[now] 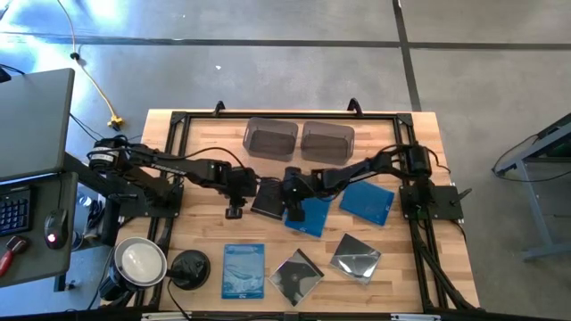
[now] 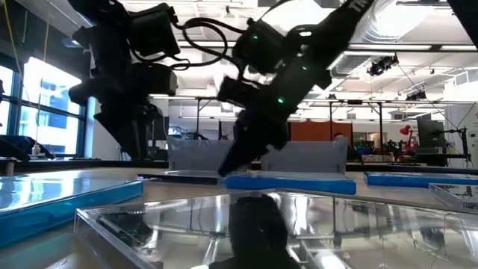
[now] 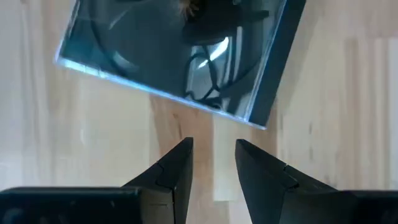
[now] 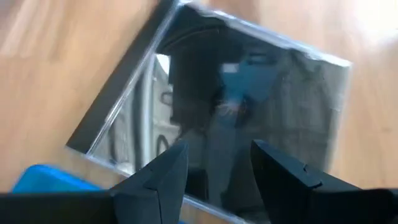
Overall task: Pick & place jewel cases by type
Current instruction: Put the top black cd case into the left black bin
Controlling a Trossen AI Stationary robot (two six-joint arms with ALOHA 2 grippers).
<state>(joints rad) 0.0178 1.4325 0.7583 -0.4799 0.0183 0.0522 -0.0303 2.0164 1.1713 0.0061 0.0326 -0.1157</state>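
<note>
I've got both arms over mid tabletop (image 1: 205, 134). Left tool (image 1: 235, 210) sits just beside the dark clear jewel case (image 1: 268, 197), fingers (image 3: 177, 171) partly apart w/ bare wood between them, nothing held; the case lies flat just ahead of the tips. Right tool (image 1: 290, 192) is at that same case's other edge, by the blue case (image 1: 312, 217), fingers (image 4: 163, 177) partly open over its lid, not gripping anything I can see.

Other cases: 2nd blue one (image 1: 368, 201) near the right arm; pale printed blue one (image 1: 244, 269) and two clear cases w/ shiny discs (image 1: 296, 275) (image 1: 356, 259) along the near edge. Two smoky tubs (image 1: 271, 139) (image 1: 327, 140) side by side at the far edge. Round black disc thing (image 1: 189, 267) at the near left.
</note>
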